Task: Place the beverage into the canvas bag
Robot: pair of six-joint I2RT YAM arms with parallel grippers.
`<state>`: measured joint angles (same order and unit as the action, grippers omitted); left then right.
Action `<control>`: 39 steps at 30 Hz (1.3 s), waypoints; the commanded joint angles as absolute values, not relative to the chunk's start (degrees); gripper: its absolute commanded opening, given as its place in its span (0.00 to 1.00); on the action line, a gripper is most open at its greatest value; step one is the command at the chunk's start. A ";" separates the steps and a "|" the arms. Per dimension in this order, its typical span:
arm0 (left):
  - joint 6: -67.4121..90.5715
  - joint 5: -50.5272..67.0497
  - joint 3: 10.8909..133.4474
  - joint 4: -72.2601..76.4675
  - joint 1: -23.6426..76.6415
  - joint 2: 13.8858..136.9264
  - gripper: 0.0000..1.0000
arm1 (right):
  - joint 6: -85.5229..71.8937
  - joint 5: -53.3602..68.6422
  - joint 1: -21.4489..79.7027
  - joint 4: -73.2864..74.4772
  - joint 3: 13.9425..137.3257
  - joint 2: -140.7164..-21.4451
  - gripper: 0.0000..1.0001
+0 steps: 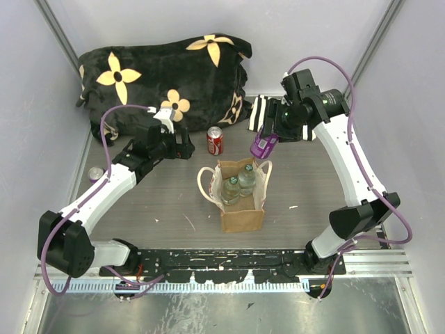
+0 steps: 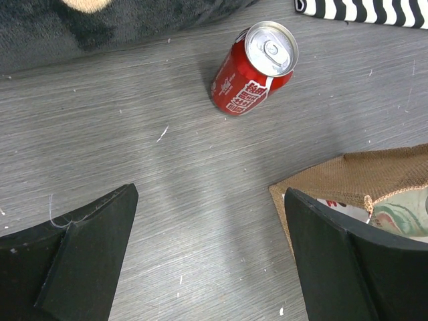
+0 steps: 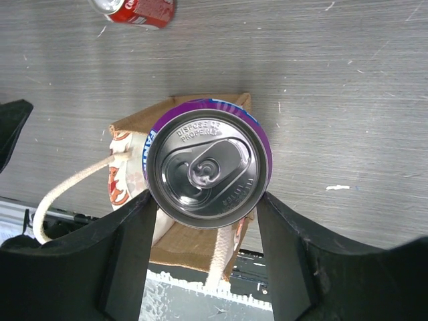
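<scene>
Gripping a purple can by its sides, the right gripper hung above the bag, both fingers pressed against the can's wall. The can's silver top faced the wrist camera. From above, the can sat over the bag's far right corner, clear of the rim and not inside.

The bag stood upright and open near the middle of the table. Two clear bottles with green caps stood inside it, side by side. One cream handle looped out to the left.

The left gripper hovered well above the table, fingers spread wide and holding nothing. A corner of the bag lay just beside its right finger.

A red can stood upright on the table beyond the bag, apart from both grippers and near a black blanket with cream flowers. A striped cloth lay at the far side under the right wrist. Another small can stood at the table's left edge, beside the left arm.
</scene>
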<state>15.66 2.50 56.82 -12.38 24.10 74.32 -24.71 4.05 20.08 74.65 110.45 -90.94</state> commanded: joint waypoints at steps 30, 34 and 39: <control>16.62 3.14 59.17 -13.44 23.91 75.72 0.98 | -29.80 6.32 26.90 64.09 98.43 -79.36 0.01; 16.64 2.99 59.06 -13.45 23.91 75.59 0.98 | -29.93 5.77 28.51 65.22 99.04 -79.50 0.01; 16.77 3.01 59.15 -13.43 23.91 75.66 0.98 | -30.86 4.95 31.20 65.62 96.89 -78.25 0.01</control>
<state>16.58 2.59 57.45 -13.85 24.10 75.70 -28.99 4.43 29.02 67.99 95.35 -82.59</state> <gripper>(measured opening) 0.981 0.621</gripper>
